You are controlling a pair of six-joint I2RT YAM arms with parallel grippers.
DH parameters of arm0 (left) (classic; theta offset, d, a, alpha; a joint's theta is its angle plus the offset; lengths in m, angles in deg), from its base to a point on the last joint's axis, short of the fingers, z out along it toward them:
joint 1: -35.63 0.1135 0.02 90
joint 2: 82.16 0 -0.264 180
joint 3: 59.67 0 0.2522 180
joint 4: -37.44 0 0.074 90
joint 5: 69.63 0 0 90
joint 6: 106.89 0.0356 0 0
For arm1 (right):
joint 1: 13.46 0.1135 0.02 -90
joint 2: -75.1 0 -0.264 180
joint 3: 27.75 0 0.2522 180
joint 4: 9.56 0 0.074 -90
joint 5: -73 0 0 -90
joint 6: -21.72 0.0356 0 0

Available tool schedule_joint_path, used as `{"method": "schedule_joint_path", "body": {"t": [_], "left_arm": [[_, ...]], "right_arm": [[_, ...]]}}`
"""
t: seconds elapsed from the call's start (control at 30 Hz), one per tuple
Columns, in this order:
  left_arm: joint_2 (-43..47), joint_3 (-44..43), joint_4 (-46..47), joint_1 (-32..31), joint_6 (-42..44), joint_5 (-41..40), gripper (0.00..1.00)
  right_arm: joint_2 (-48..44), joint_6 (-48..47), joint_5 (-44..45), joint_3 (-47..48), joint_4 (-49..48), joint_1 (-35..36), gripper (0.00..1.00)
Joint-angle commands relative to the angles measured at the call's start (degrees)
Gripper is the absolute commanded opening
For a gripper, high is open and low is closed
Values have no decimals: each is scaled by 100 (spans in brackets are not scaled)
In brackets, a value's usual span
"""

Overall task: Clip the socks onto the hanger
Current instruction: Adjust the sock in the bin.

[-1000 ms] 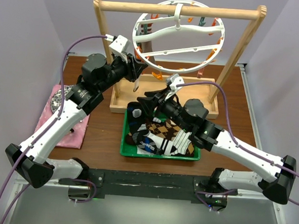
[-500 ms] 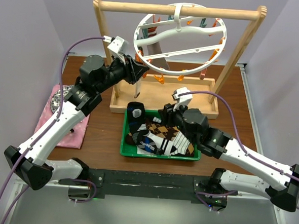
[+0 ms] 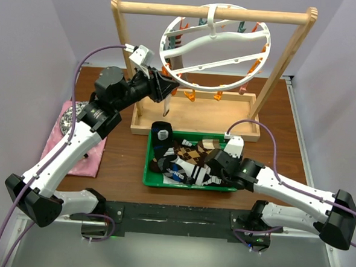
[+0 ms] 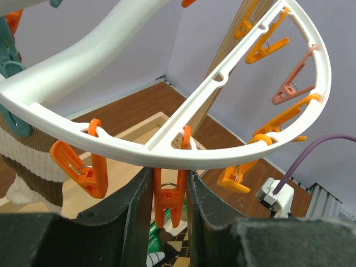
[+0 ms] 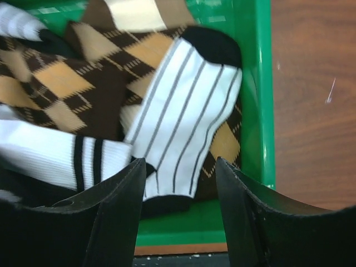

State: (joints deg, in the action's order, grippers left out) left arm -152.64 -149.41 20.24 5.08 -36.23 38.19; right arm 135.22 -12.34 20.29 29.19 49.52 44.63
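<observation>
the right gripper [image 5: 178, 167] hangs low over a green plastic tray [image 3: 150, 179] at the near middle of the brown wooden counter [image 3: 122, 154], its two black fingers spread wide with nothing between them. the socks [image 3: 188, 161] lie heaped in that tray. right under the spread fingers is a white sock with thin dark stripes [image 5: 183, 105]; its long axis runs diagonally in the right wrist view and its black toe points toward the tray's right wall. it lies on top of a brown argyle sock with tan diamonds [image 5: 55, 83]. a pink cloth [image 3: 83, 155] lies on the counter to the left, well apart from the tray. farther back the left gripper [image 4: 169, 183] is raised to the bottom rim of the large white plastic ring hanger [image 3: 212, 88], and its fingers are pinching an orange plastic peg [image 4: 167, 203] that hangs straight down from the rim. the ring is tilted, its left side lower, so its curved crossbars rise from left to right. its white hook [image 3: 212, 17] sits over the round bar of the light wooden frame [image 3: 155, 9] at the back. orange and teal pegs dangle round the rim, and a teal one at the left of the left wrist view holds a piece of ribbed cream-and-brown striped fabric [image 4: 28, 167].
</observation>
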Motion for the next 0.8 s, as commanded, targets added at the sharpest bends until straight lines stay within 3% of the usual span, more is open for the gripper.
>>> {"method": "schedule_joint_path", "body": {"t": [0.0,0.23,0.33,0.77], "left_arm": [[157,101,239,40,0,213,0],[166,216,256,31,-9,300,0],[175,242,256,40,0,301,0],[254,391,555,49,-18,336,0]], "right_arm": [[139,699,-371,-371,-198,10,56],[562,-118,-1356,-794,-2235,10,49],[659,-408,-1488,-750,-2632,10,48],[791,-584,-1664,-759,-2783,10,44]]}}
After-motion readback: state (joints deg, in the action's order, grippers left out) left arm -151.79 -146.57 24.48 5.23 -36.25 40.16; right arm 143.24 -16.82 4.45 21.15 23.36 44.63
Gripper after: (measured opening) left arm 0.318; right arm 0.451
